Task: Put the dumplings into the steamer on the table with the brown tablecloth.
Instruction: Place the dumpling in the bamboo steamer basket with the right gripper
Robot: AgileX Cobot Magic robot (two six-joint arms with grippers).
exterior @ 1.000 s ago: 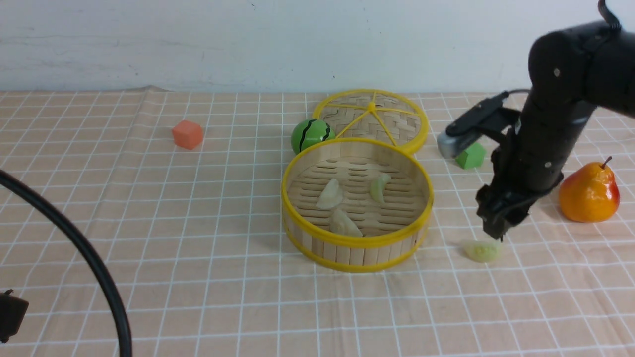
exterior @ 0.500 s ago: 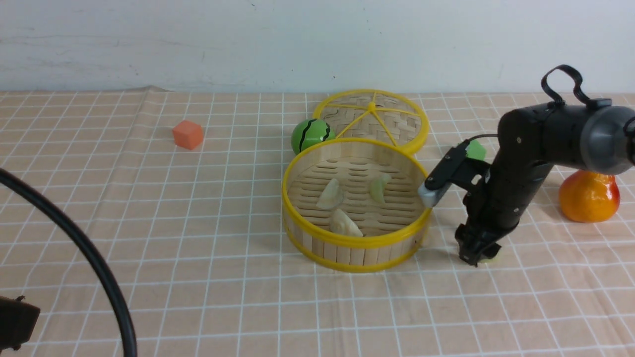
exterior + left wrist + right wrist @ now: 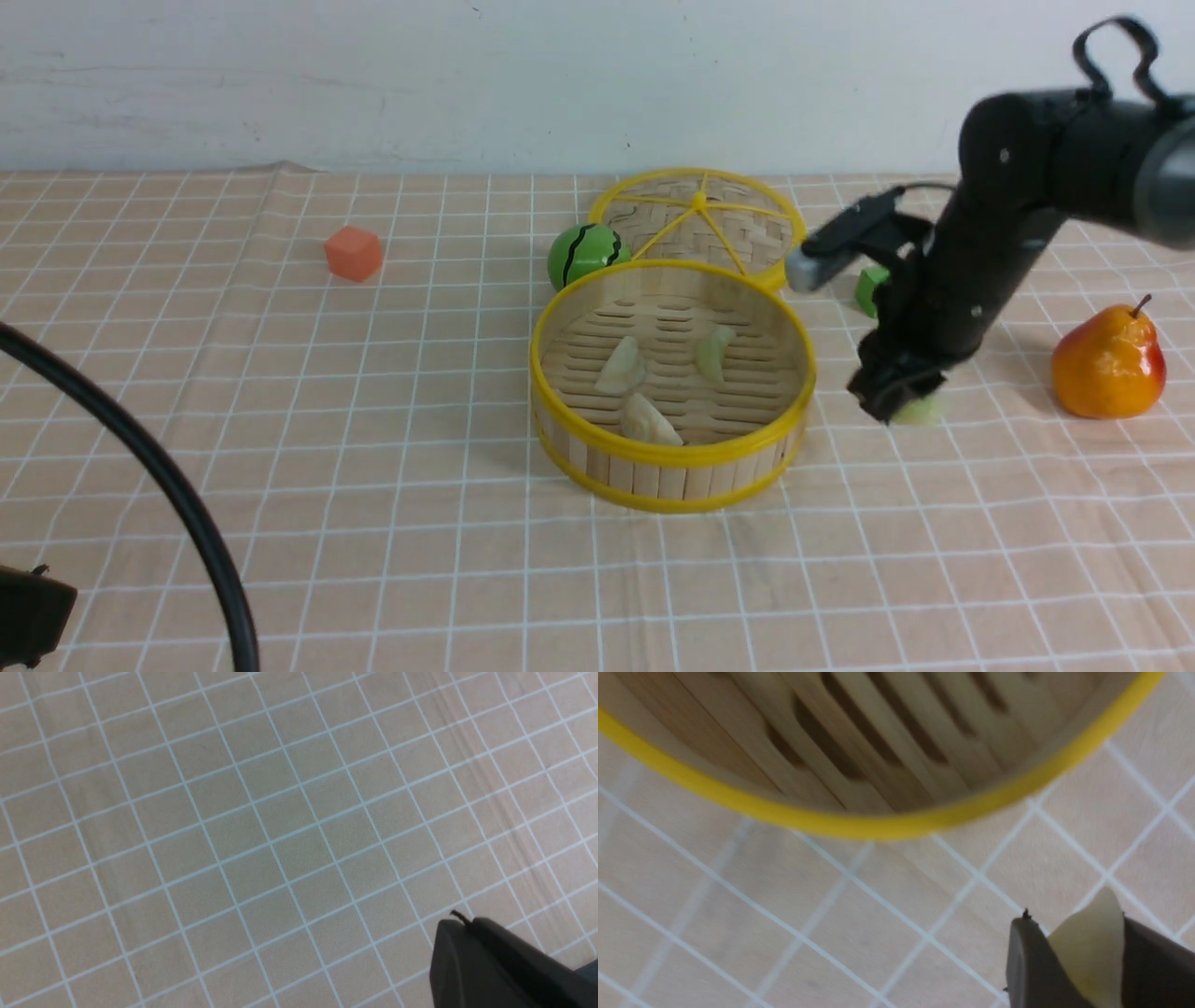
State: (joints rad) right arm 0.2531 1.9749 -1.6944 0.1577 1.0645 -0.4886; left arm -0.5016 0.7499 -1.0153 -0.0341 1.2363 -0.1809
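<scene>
Right tool [image 3: 1069, 952], clamped on the last dumpling [image 3: 1094, 947] just outside the steamer [image 3: 674, 455]: keep that pinch light, clear the near rim, then lower it gently beside the three dumplings [image 3: 713, 354] already inside.

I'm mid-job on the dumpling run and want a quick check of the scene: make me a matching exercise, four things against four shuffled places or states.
1. Right end effector
2. Orange-red cube
3. Woven lid
4. Steamer

A. Behind the steamer, with yellow spokes
B. Three dumplings lie inside
C. Closed on a pale green dumpling
D. On the cloth, left of the striped green ball

Pairs: 1-C, 2-D, 3-A, 4-B
</scene>
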